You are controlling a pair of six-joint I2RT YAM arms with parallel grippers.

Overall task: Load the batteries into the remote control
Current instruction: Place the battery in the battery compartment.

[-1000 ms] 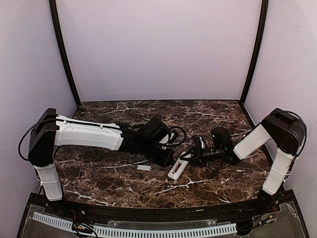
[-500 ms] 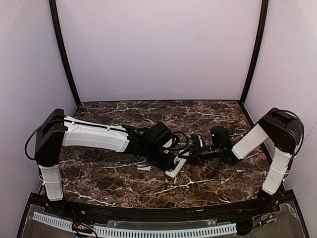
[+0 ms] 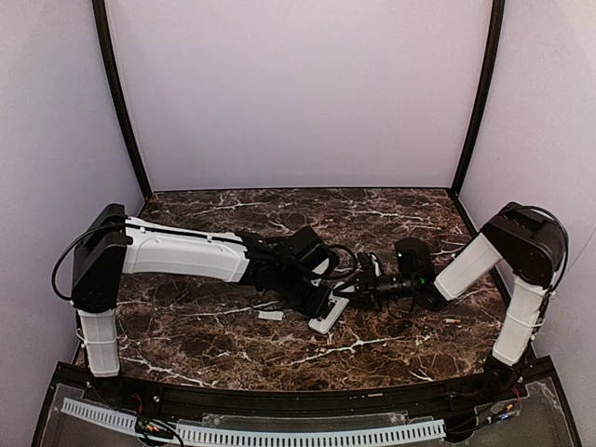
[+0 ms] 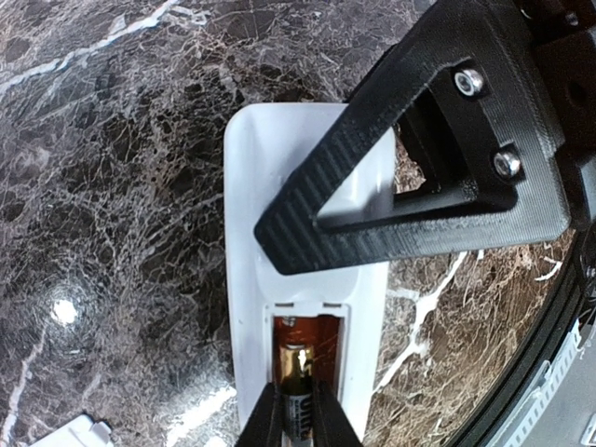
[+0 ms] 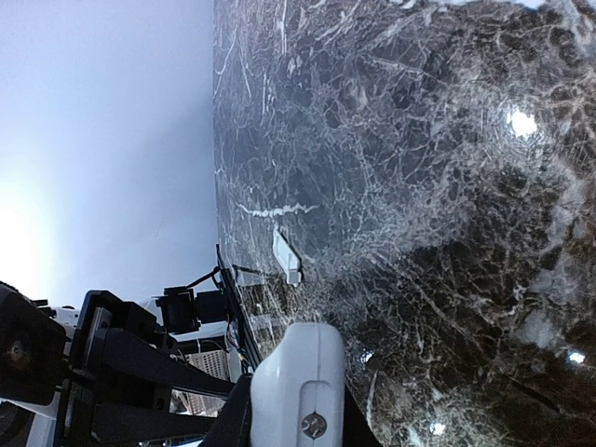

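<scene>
L tool [image 4: 296, 417] + R tool [image 5: 291, 410] both clamped, close together.

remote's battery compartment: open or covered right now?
Open. The remote control's recess is exposed with a battery in it; the cover lies apart on the table.

Your dark marble bench [image 3: 186, 335] carries a small flat white cover [image 3: 270, 316], lying at seven o'clock from centre; lilac walls [image 3: 298, 93] close you in on three sides.

Bright, even overhead light, small glare spots on glossy table [image 5: 419, 186]
</scene>
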